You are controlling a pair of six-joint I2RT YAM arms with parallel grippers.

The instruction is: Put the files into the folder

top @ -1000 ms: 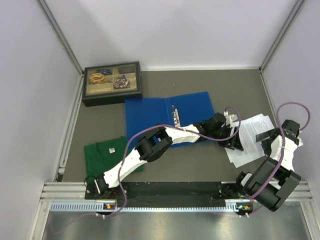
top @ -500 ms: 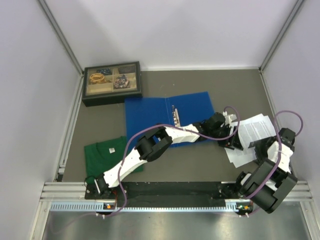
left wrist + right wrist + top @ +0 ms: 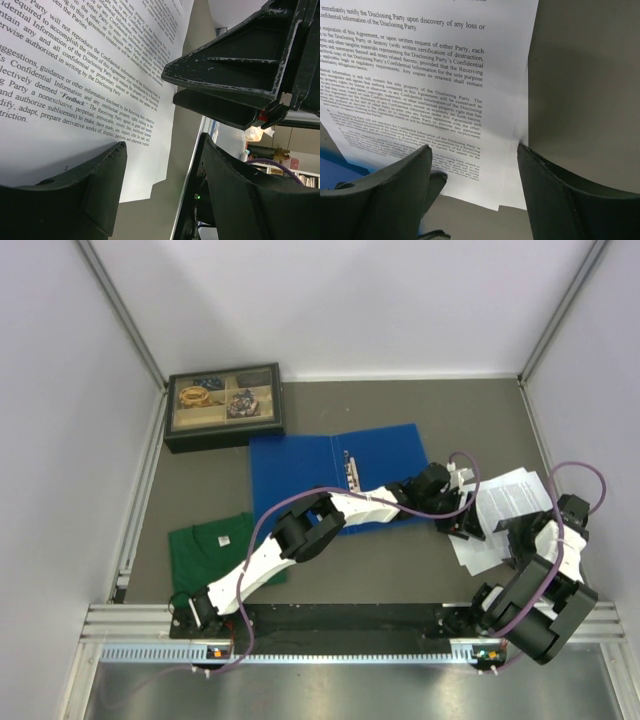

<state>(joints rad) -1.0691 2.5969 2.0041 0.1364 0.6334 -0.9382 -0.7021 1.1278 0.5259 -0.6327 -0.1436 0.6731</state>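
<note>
Left claw gapes over white, text-dense files.

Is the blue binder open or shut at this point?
Open. The binder lies spread flat, both blue covers showing, its metal rings exposed along the middle.

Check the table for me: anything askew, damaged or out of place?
Only the files stand out: they lie fanned and skewed on the table right of the open folder, edges misaligned. The right wrist view shows sheet corners offset at the bottom. Nothing looks torn or spilled.
</note>
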